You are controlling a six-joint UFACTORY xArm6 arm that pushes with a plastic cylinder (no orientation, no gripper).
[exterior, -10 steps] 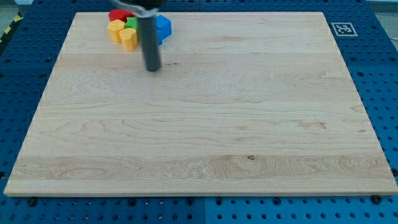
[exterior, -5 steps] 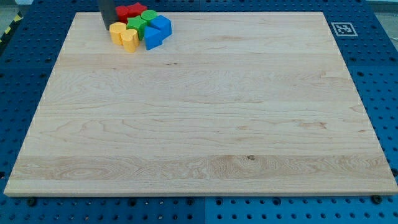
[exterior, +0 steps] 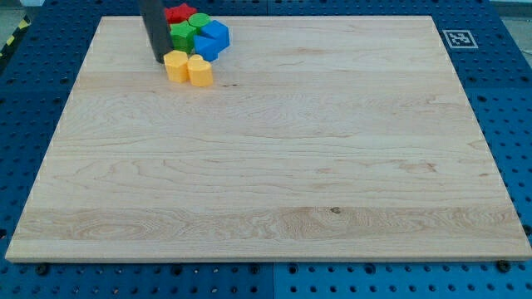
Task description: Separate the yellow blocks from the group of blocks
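Two yellow blocks (exterior: 176, 65) (exterior: 199, 71) sit side by side near the board's upper left, just below the cluster. The cluster holds a red block (exterior: 178, 13), green blocks (exterior: 186, 31) and blue blocks (exterior: 212, 40). The right yellow block lies close under the blue ones; whether it touches them I cannot tell. My tip (exterior: 159, 58) stands just left of and slightly above the left yellow block, beside the green blocks. The rod hides part of the cluster's left side.
The wooden board (exterior: 274, 166) lies on a blue perforated table. A black-and-white marker tag (exterior: 455, 38) sits at the board's upper right corner.
The tip moved down and to the right from the cluster's upper left. The two yellow blocks slid down and right, out from the left side of the cluster.
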